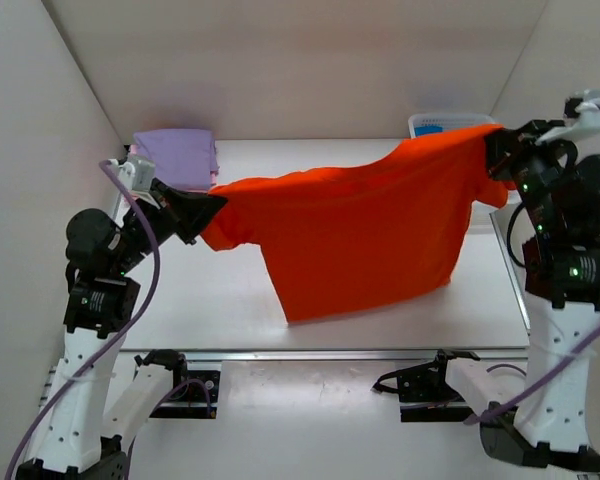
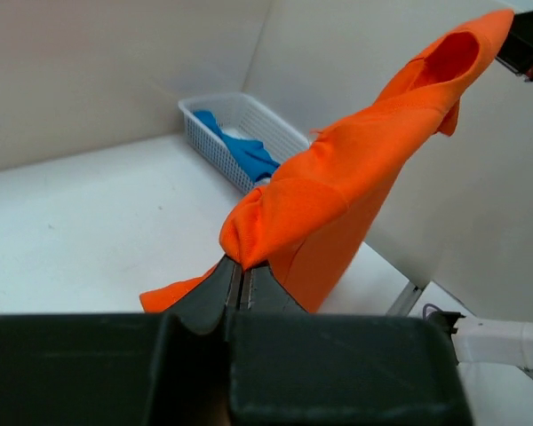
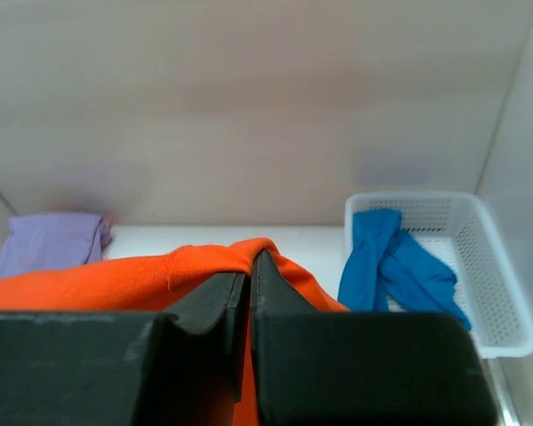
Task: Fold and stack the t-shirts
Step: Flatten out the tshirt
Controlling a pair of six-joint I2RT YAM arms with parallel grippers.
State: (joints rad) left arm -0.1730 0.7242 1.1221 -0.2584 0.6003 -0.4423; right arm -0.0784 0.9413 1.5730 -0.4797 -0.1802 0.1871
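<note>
The bright orange-red t-shirt (image 1: 360,230) hangs stretched in the air between both arms, its lower hem near the table. My left gripper (image 1: 212,207) is shut on its left end; the left wrist view shows the cloth (image 2: 320,195) pinched at the fingertips (image 2: 242,271). My right gripper (image 1: 492,148) is shut on the shirt's right end, held higher; the right wrist view shows the cloth (image 3: 115,280) pinched between the fingers (image 3: 250,266). A folded lavender-purple t-shirt (image 1: 177,157) lies at the back left on a pink one (image 1: 133,150). A blue t-shirt (image 3: 395,262) lies in the basket.
The white mesh basket (image 1: 430,122) stands at the back right corner, also in the right wrist view (image 3: 489,275) and the left wrist view (image 2: 215,142). White walls close in the table on three sides. A metal rail (image 1: 320,353) runs along the front edge.
</note>
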